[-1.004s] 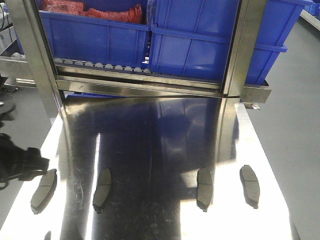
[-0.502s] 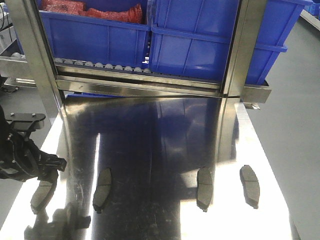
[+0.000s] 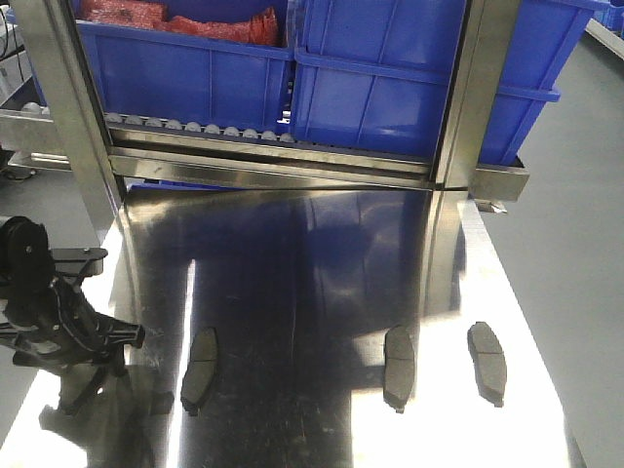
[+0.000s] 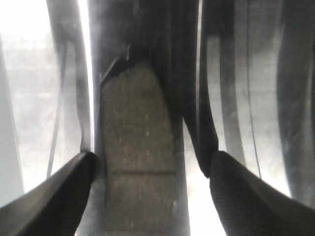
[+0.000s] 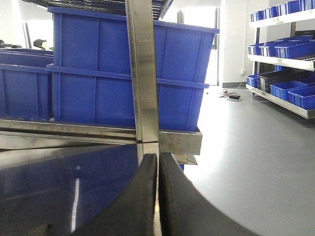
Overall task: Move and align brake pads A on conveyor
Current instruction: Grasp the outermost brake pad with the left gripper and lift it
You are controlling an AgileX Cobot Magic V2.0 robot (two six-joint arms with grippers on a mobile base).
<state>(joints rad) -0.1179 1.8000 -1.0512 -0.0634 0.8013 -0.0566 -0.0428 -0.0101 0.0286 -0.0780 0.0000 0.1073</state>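
Observation:
Three brake pads lie flat on the shiny steel table (image 3: 292, 273): one at left-centre (image 3: 200, 369), one at right-centre (image 3: 399, 366), one at far right (image 3: 487, 363). The leftmost pad is hidden under my left arm in the front view. It shows in the left wrist view as a grey-brown pad (image 4: 138, 147) with a centre groove. My left gripper (image 3: 83, 375) (image 4: 152, 164) stands open astride it, the left finger beside the pad's edge and the right finger apart from it. My right gripper (image 5: 157, 160) is shut on nothing, above the table. The conveyor is the steel table the pads lie on.
A steel roller rack (image 3: 273, 161) with blue bins (image 3: 390, 78) stands across the back of the table. Its two steel posts (image 3: 68, 117) (image 3: 473, 97) rise at the table's far corners. Grey floor (image 3: 575, 263) lies to the right, with shelves of blue bins (image 5: 285, 44) beyond.
My left arm has come in from the left edge and down over the leftmost pad, which is now covered in the front view. The other pads have not moved.

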